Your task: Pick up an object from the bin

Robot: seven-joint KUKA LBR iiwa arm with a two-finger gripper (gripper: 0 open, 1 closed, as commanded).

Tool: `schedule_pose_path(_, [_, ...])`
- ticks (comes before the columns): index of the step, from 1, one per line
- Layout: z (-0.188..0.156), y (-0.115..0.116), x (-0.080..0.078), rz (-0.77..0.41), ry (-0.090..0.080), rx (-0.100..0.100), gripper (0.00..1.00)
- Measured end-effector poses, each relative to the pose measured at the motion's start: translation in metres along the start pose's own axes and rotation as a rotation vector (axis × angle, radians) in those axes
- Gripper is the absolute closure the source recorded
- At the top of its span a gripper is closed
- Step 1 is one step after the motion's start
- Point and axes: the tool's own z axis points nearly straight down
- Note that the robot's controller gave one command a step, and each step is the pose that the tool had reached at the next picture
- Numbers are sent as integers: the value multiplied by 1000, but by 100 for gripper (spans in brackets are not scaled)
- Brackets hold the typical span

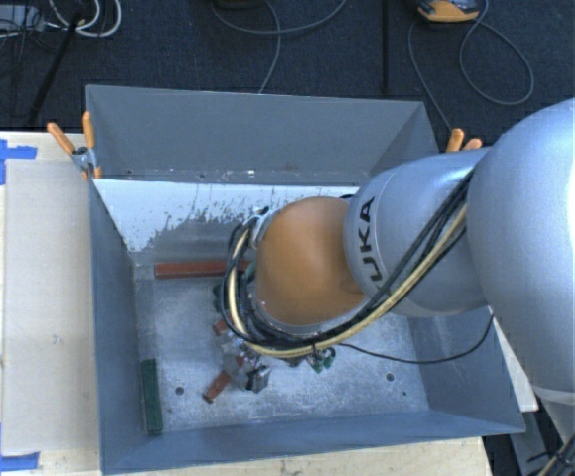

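Silver arm (436, 236), lettered "UKA", bent down from right; gripper (248, 373) beside small reddish-brown stick (216, 390) in grey metal bin (268, 147); grip state indiscernible.

**Rust and Green on Grey**

A grey bin (114, 315), its floor speckled pale, holds a red-brown bar (188, 269), a dark green block (150, 395) and a red-brown piece (214, 392). The silver arm (525, 226) wears an orange cover (302, 261) and yellow-and-black cables (232, 296).
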Motion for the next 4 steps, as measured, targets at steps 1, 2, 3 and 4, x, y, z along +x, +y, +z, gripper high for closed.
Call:
schedule_pose_path(1, [0, 0, 0, 1, 0, 0, 0])
schedule_pose_path(2, [0, 0, 0, 2, 0, 0, 100])
schedule_pose_path(3, [13, -14, 10, -29, -5, -1, 100])
schedule_pose_path(4, [14, -15, 11, -28, -2, 1, 0])
